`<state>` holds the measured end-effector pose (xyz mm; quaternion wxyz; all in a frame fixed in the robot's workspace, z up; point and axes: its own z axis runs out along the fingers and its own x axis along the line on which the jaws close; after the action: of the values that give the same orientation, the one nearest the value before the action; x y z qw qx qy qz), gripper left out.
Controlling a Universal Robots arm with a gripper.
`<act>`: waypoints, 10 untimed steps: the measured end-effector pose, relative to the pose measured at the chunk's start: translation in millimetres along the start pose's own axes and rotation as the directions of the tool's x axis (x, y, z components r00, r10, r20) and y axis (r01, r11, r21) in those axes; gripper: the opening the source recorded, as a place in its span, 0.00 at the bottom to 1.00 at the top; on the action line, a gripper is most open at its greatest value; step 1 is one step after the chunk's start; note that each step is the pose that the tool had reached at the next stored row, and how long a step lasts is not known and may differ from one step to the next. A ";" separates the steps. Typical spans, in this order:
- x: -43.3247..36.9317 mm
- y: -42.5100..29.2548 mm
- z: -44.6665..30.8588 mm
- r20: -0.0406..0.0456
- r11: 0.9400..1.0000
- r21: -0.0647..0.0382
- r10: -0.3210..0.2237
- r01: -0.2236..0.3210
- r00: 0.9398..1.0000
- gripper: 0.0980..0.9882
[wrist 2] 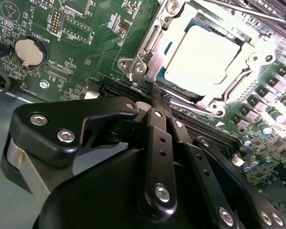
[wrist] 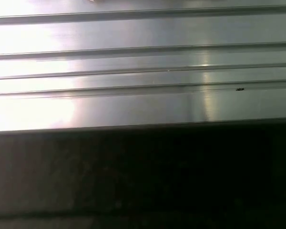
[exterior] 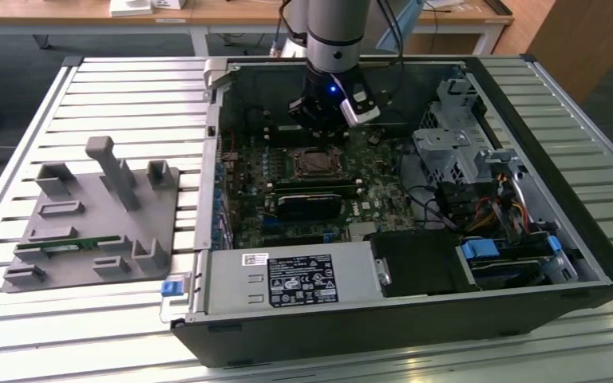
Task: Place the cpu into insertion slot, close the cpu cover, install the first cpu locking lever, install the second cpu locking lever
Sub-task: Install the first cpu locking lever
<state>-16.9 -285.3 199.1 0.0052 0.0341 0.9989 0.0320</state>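
Note:
The cpu [wrist 2: 205, 59], a small square chip with a bright silvery top, lies in the insertion slot [exterior: 334, 163] on the green motherboard. The cpu cover [wrist 2: 150, 45], a thin metal frame, lies flat around the chip's edges. A thin metal locking lever [wrist 2: 250, 12] runs along the socket's far side. My gripper [wrist 2: 158, 93] is shut, its black fingers [wrist 2: 157, 124] pressed together with the tips just off the socket's near corner. In the exterior view the gripper [exterior: 322, 128] hangs over the board just behind the socket.
The open computer case [exterior: 594, 263] lies on a slatted metal table [exterior: 125, 96]. Inside are a black card [exterior: 312, 201], a labelled power supply [exterior: 296, 279], drive cages [exterior: 450, 152] and cables. A grey fixture [exterior: 93, 215] stands at the exterior view's left. A coin battery [wrist 2: 31, 51] is on the board.

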 end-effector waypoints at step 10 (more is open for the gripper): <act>-0.1 0.2 -1.9 0.000 1.000 0.000 0.000 0.000 1.000 0.01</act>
<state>-16.8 -285.1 201.0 0.0054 0.0340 0.9989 0.0318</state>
